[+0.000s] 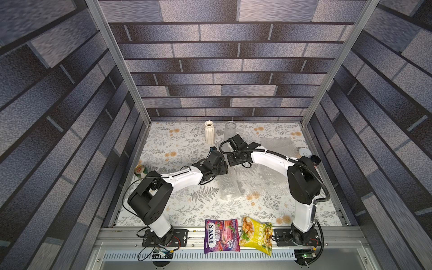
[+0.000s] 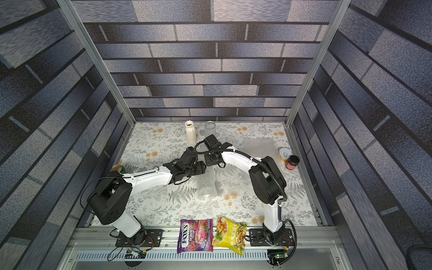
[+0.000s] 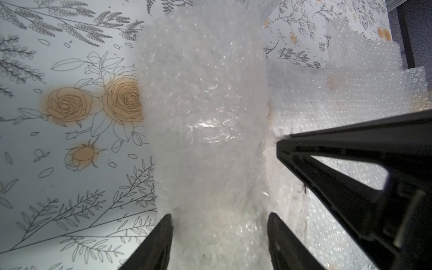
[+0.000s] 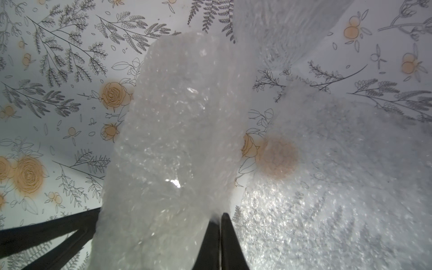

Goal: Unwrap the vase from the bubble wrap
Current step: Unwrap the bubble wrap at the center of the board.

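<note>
Bubble wrap roll (image 1: 230, 187) lay centre of the table (image 1: 177, 140), long axis running near edge to far, far end under both wrists. Left hand (image 3: 219, 215) straddled that end, fingers against both sides; it looked like a grip on the roll. Right hand (image 4: 221, 217) was pressed together, pinching the loose sheet (image 4: 327, 187) at the seam just beside the roll. Sheet was spread to the robot's right, so the pull probably needed to go rightward, across the axis, with left anchoring.
</note>
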You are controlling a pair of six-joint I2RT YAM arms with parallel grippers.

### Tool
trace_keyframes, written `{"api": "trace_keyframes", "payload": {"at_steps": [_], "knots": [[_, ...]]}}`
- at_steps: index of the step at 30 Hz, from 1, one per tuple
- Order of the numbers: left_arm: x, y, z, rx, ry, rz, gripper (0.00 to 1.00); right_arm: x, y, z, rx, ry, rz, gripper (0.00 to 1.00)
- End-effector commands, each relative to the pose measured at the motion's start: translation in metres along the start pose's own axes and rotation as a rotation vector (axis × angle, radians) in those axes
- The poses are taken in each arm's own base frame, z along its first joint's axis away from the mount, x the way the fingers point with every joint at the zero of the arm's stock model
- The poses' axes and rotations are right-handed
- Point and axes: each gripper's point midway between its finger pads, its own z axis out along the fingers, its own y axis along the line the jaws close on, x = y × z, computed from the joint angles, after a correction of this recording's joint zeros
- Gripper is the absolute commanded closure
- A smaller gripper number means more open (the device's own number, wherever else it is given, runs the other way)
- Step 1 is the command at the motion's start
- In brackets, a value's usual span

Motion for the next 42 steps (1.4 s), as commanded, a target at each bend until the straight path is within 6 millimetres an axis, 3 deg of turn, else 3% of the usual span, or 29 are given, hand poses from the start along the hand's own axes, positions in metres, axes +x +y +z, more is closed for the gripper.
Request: {"api": "trace_keyframes", "payload": {"at_steps": [1,14,32,37,42], "knots": [[0.032,0.031,0.001,-0.097,0.095,0.000,0.35,-0.002,-0.022,0.000,0.085,0.008,0.008,0.93],[0.048,0.051,-0.005,-0.128,0.115,-0.027,0.35,0.002,-0.047,0.008,0.125,0.027,0.039,0.93],[0.051,0.056,-0.007,-0.133,0.116,-0.033,0.35,0.009,-0.063,0.011,0.119,0.034,0.095,0.93],[0.048,0.053,-0.006,-0.124,0.113,-0.031,0.35,0.002,-0.045,0.000,0.014,-0.009,0.094,0.78],[0.044,0.044,-0.008,-0.101,0.103,-0.024,0.35,-0.001,-0.030,-0.024,-0.077,-0.036,0.104,0.67]]}}
